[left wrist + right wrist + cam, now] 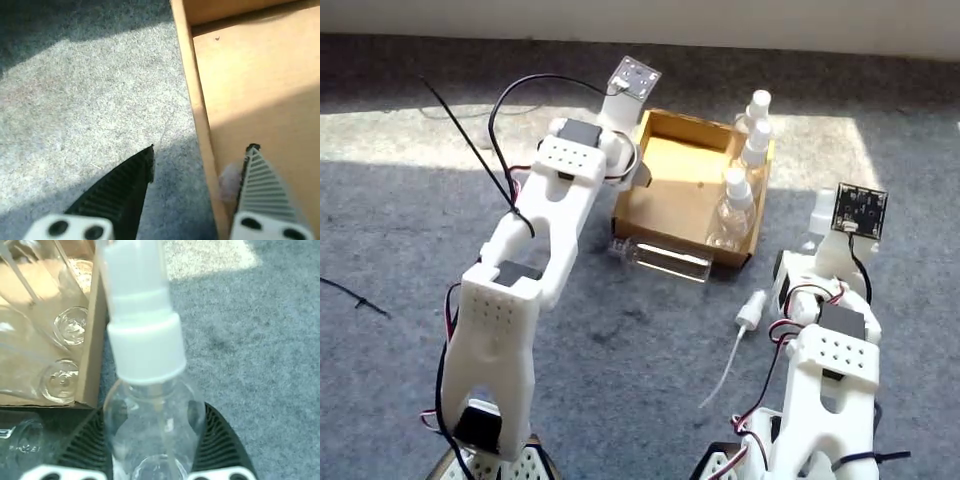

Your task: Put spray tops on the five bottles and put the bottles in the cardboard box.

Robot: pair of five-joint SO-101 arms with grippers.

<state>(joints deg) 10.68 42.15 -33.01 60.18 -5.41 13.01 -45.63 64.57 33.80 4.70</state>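
Right wrist view puts the right gripper [154, 412] first: its 2 black jaws are pinching the clear body of a bottle [150, 450] that already carries a white spray top [142, 335]. Left wrist view shows the left gripper [201, 148] with its jaws spread and nothing between them, straddling the side wall of the cardboard box [192, 90], 1 finger over the grey carpet [75, 100] and the other over the box floor. Moving outward in the high view, the held bottle's white top [820, 215] sits just beside the box's other side wall, outside the box. Inside the box, 3 capped bottles [750, 150] stand in a row along that wall, and the rest of the box floor [675, 190] is bare. On the carpet just in front of the box lies 1 uncapped bottle [665, 260] on its side, and a loose spray top [750, 308] with its long dip tube lies near it, apart from it, close to the right arm. By my reading the task is past halfway: 3 of 5 bottles are done, the 4th is capped and needs only to go into the box, and the 5th has yet to be capped and boxed.
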